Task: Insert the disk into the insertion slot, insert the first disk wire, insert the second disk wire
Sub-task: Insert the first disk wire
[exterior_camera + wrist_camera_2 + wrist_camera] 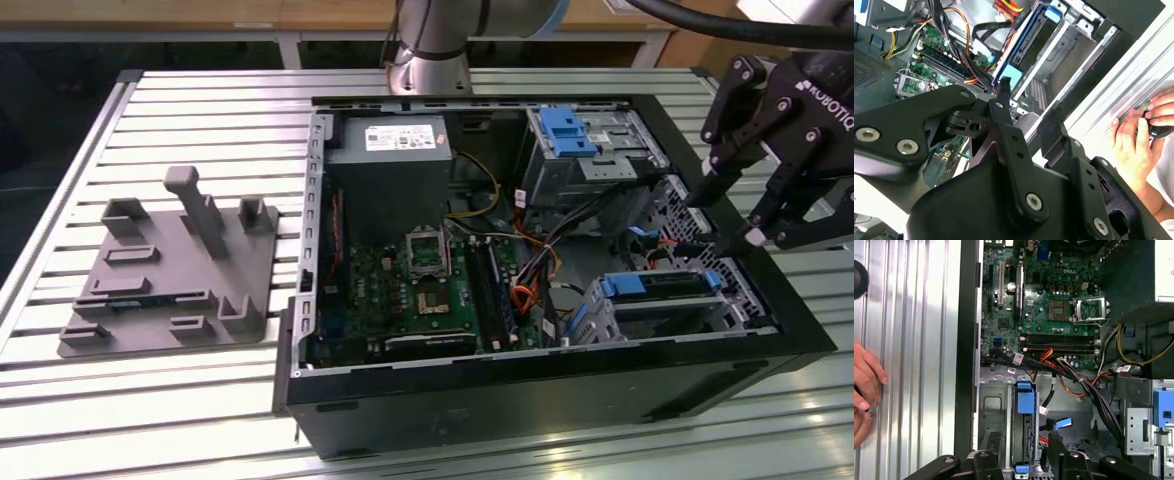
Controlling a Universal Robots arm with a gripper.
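Hovering above the exterior view's right end of the open computer case (534, 400), the gripper (727, 222) had its fingers (1055, 452) spread apart with nothing between them. Just below it, the disk (667, 283) in its blue carrier rail (621, 287) already sat inside the insertion slot (641, 322), the low silver cage beside the motherboard (414, 290). A black cable with a blue plug (1062, 423) lay just beside that cage; whether it was connected could not be told. A person's hand (865, 390) rested on the slatted metal table (200, 120) outside the case.
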